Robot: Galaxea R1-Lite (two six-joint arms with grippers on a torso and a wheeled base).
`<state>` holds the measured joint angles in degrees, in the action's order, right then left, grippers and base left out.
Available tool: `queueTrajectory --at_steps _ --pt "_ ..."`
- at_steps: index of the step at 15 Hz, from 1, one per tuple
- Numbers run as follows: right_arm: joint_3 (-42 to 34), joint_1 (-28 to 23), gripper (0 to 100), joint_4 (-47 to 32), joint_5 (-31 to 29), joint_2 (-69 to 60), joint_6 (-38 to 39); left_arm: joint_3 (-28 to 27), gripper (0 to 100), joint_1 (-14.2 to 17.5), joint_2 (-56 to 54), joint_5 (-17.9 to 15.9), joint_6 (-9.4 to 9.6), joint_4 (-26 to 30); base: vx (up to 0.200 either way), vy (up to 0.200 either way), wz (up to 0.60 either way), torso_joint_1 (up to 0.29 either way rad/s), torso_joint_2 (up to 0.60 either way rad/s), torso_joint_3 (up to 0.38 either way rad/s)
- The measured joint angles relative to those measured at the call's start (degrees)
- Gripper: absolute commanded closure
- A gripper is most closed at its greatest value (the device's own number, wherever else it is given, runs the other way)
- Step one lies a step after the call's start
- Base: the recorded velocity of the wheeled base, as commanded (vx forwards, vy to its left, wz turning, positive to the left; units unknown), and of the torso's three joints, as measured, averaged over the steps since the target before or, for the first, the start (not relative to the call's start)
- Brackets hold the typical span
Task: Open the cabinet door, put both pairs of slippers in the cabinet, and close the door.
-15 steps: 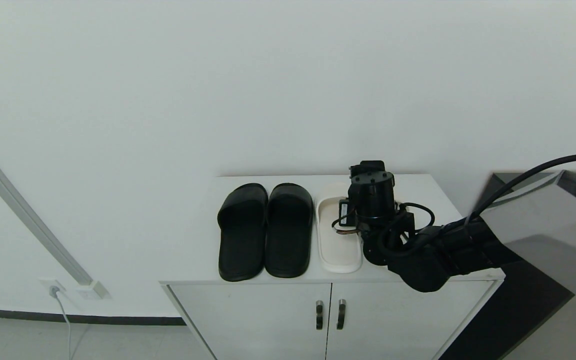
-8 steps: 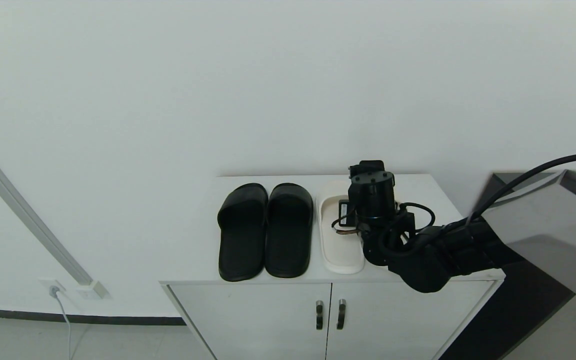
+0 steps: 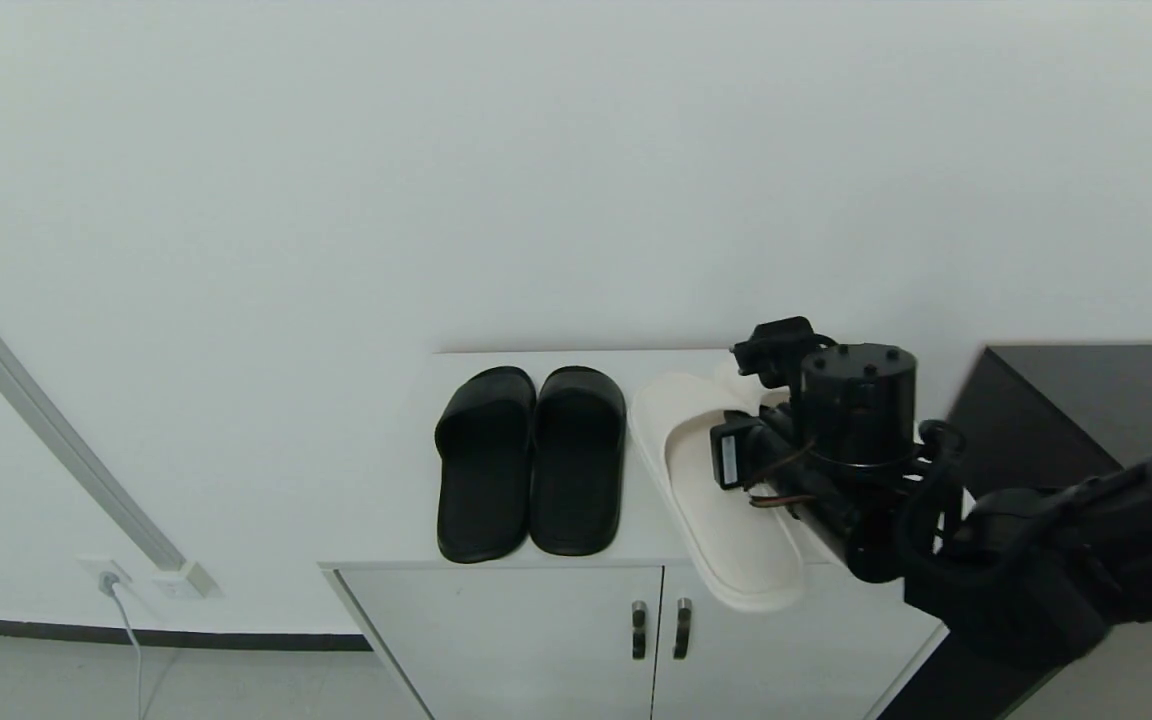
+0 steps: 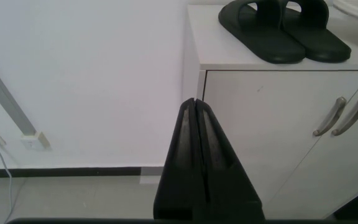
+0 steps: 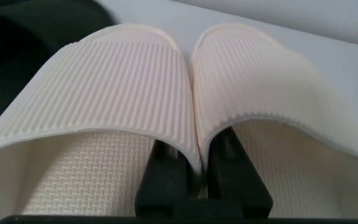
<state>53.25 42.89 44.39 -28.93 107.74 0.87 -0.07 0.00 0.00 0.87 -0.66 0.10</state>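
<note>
Over the cabinet top (image 3: 396, 500), the right gripper (image 5: 194, 168) pinches both white slippers (image 3: 726, 540) by their touching straps, a thin hold one could slide out of.

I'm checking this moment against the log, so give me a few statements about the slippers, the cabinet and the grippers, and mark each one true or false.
1. The cabinet doors are closed. True.
2. The black slippers are inside the cabinet. False: they lie side by side on the cabinet top.
3. The right gripper pinches the white slippers by their adjoining straps. True.
4. The left gripper is open. False: its fingers are pressed together, holding nothing.
5. In the head view, a white slipper's heel reaches past the cabinet top's front edge. True.
</note>
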Motion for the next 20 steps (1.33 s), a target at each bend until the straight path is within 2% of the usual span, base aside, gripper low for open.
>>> queueTrajectory --at_steps 4,7,17,20 --pt "-11.22 1.27 100 -0.57 14.51 -11.96 -0.84 -0.02 100 0.00 0.00 0.02 0.06 0.00 0.000 0.000 0.00 0.000 0.00 0.000" --pt "-15.30 2.86 100 -6.84 22.00 -17.99 -0.33 -0.02 100 0.00 0.00 0.04 0.09 0.00 0.000 0.000 0.00 0.000 0.00 0.000" --pt "-17.12 3.94 100 -7.41 23.21 -20.81 0.39 0.02 100 0.00 0.00 -0.02 0.23 0.00 0.000 0.000 0.00 0.000 0.00 0.000" --pt "-17.15 3.91 100 -7.35 23.14 -20.92 0.37 0.00 100 0.00 0.00 0.00 0.22 0.00 -0.200 0.000 0.00 0.002 0.00 -0.001"
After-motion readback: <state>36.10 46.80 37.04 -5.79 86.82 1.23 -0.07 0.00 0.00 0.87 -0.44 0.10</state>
